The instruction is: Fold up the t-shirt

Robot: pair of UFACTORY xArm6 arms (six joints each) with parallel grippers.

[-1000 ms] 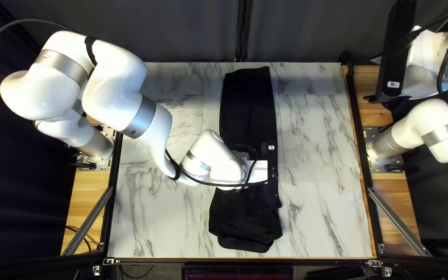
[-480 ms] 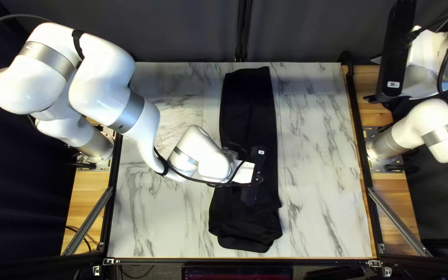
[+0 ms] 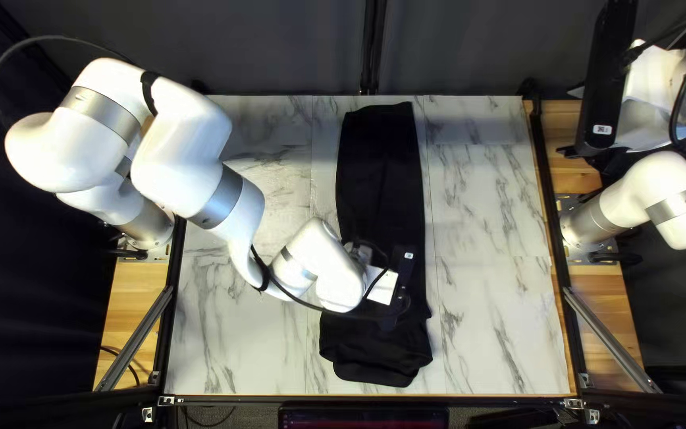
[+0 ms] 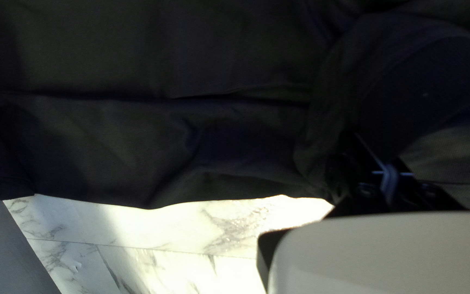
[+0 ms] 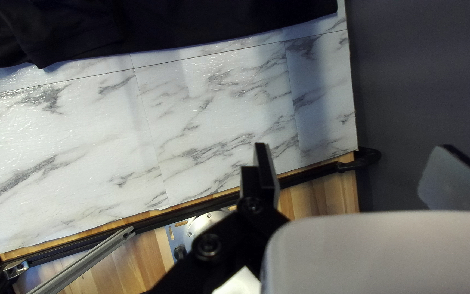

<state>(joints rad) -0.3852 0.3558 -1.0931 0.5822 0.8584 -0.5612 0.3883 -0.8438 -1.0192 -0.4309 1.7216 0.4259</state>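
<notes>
Topping one table [image 3: 486, 206]: one t-shirt [image 3: 379, 171].

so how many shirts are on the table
1: the black shirt, in a long strip down the middle of the table, with my left arm over part of it. Another could be hidden underneath.

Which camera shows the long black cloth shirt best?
The top left view: it shows both ends of the black cloth shirt, though my white, jointed left arm hides part of its middle. The left wrist view gives only a close, dark stretch with creases; the right wrist view catches just one side on the marble-patterned table.
</notes>
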